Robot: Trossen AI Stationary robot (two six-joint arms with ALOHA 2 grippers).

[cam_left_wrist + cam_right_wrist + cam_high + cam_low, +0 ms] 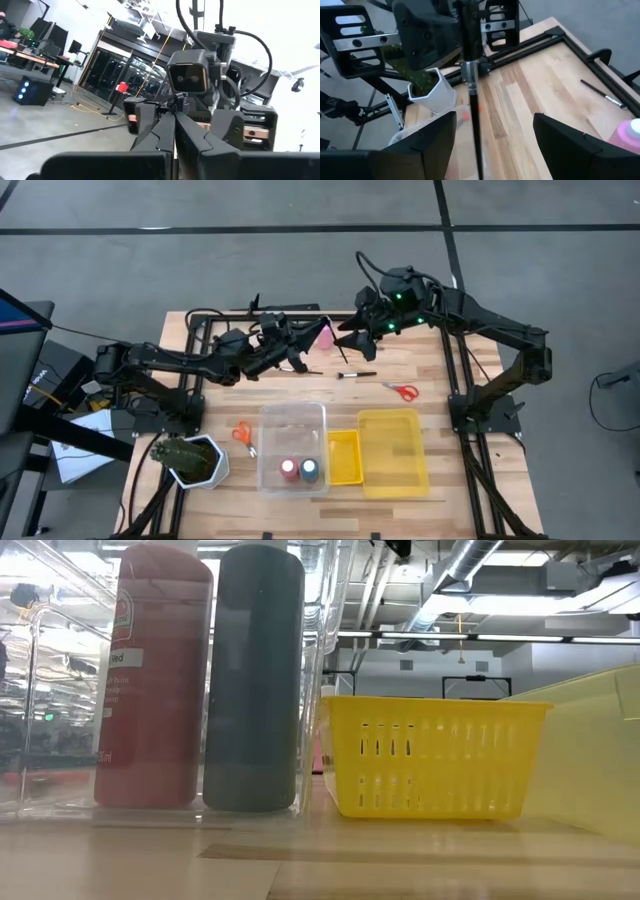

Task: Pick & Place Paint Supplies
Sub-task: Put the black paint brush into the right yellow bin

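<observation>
My left gripper is shut on a thin dark paintbrush above the table's far middle. The brush points at my right gripper, which is open, with one finger on either side of the brush's free length and apart from it. A second paintbrush lies flat on the wood. A pink bottle stands near the far edge. Red scissors and orange scissors lie flat. A red bottle and a blue bottle stand in the clear bin. My left gripper pinches the paintbrush between its two shut fingers, on the short stretch just beyond the silver ferrule. The fingers lie across the brush. The brush is lifted clear of the table, and its long dark part sticks out toward the right gripper.
A clear bin sits at the near middle, with a small yellow basket and a larger yellow bin to its right. A green plant in a white pot stands at the near left corner. Bare wood lies between the bins and the grippers.
</observation>
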